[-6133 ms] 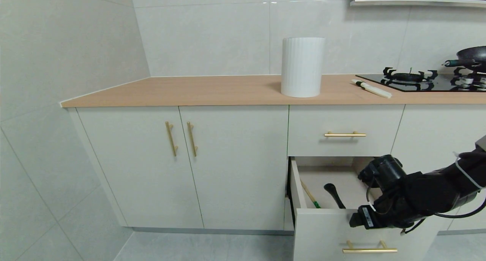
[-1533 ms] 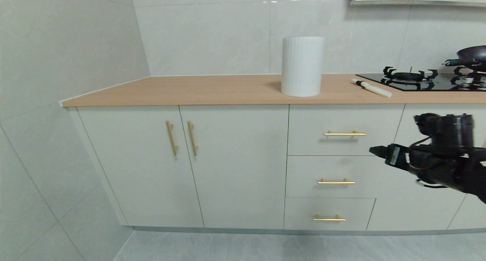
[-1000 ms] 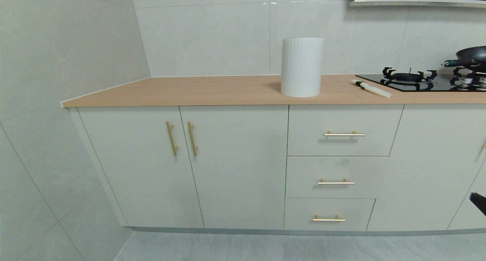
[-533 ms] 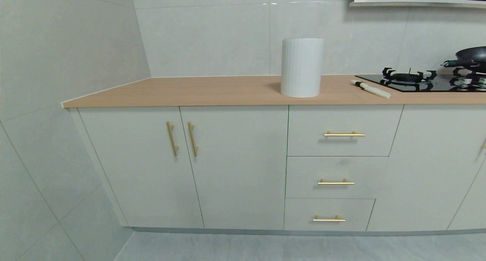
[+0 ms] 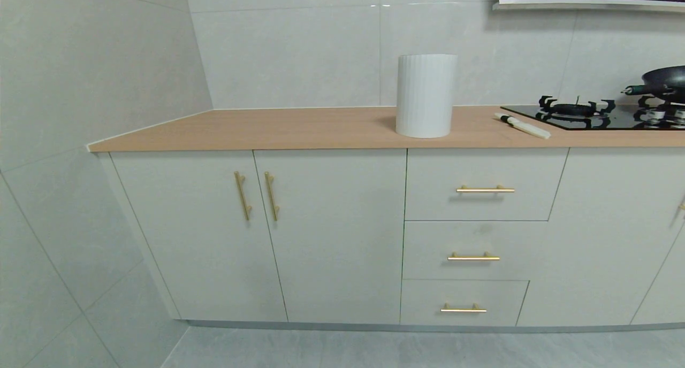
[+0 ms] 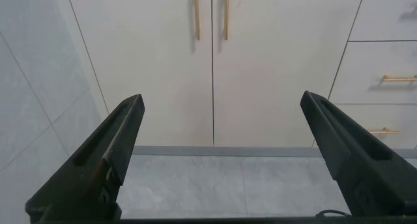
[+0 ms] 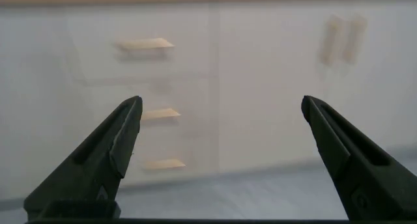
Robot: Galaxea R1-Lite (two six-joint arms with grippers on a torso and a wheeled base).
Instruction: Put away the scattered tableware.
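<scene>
Right tool (image 7: 220,107) off now-flush middle drawer (image 5: 428,245)

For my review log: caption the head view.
Closed cream drawers under wooden counter with ribbed white cylinder and pale utensil.

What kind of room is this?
Most likely a home kitchen: a gas hob with a pan on it, set into a wooden counter over pale cabinets and drawers, with tiled walls behind.
</scene>
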